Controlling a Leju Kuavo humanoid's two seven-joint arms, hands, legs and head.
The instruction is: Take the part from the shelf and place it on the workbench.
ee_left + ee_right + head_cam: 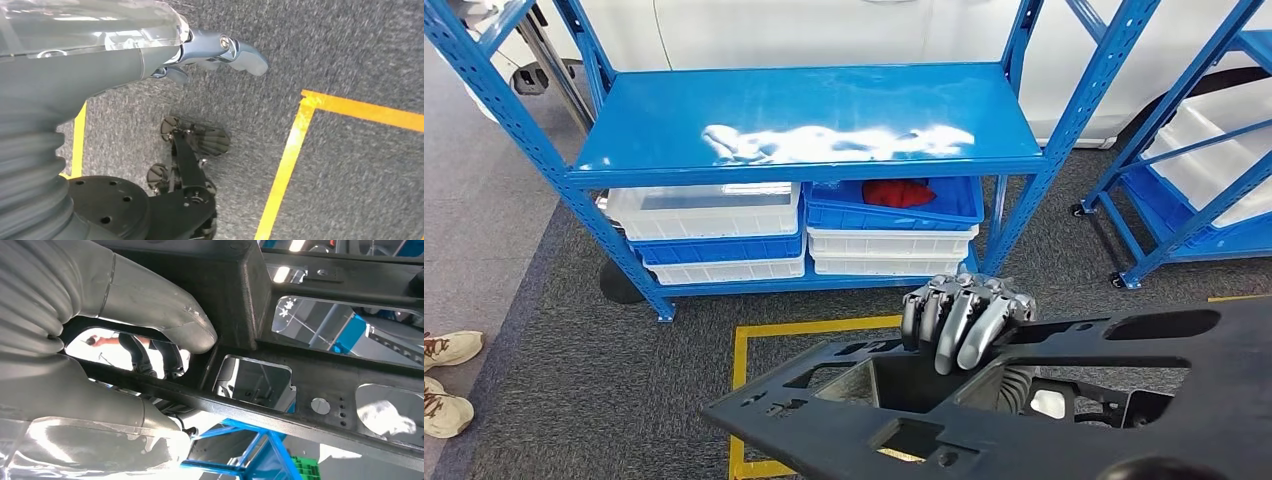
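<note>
Right hand point(967, 320) grips the part point(1044, 400), a large flat black panel full of cut-outs, its fingers point(954, 335) curled over the far rim of a box-shaped recess at about 5 o'clock in the head view. From the right wrist camera the thumb point(165, 320) presses against the underside of the part point(320, 375), so the panel is pinched between thumb and fingers. The part is held up off the floor, lying roughly level across the 4 to 7 o'clock stretch of the head view, in front of the shelf point(809, 125), not touching it.

Left hand point(220, 50) hangs over grey carpet point(350, 50) with nothing in it, fingers loosely extended and apart; a yellow floor line point(287, 160) runs beneath it.

The blue shelf stands at 12 o'clock, its top deck bare and shiny. Below that deck sit stacked white and blue bins point(709, 235) at 10 o'clock, and beside them a blue bin point(894, 205) holding something red point(899, 192). A second blue rack point(1194, 160) stands at 3 o'clock. A person's pale shoes point(444, 380) show at 8 o'clock
</note>
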